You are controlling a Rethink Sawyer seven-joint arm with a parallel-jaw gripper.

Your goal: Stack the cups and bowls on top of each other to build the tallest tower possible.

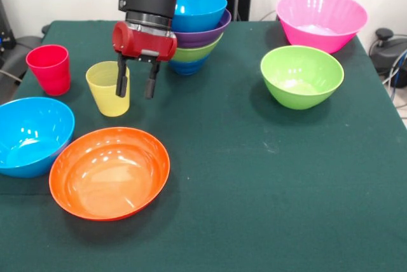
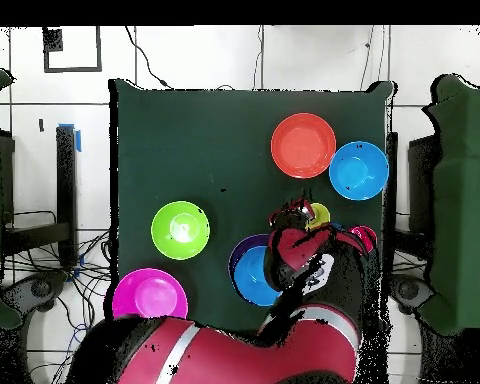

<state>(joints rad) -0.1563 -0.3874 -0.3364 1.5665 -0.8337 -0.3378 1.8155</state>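
My gripper (image 1: 135,85) hangs open just above the table, with nothing held between its fingers. One finger (image 1: 121,81) overlaps the right side of the yellow cup (image 1: 107,89), which stands upright. The red cup (image 1: 49,68) stands upright further left. Behind the gripper is the tower (image 1: 198,30): a light blue bowl on top, then purple, lime green and dark blue lowest. Loose bowls lie around: orange (image 1: 109,171), light blue (image 1: 32,135), lime green (image 1: 302,76) and big pink (image 1: 321,19). In the overhead view the gripper (image 2: 292,215) sits between the yellow cup (image 2: 320,214) and the tower (image 2: 252,272).
The green cloth table (image 1: 267,183) ends near the pink bowl on the right and at the light blue bowl on the left. In the overhead view the arm (image 2: 234,355) covers the table's near edge, beside the pink bowl (image 2: 149,297) and the tower.
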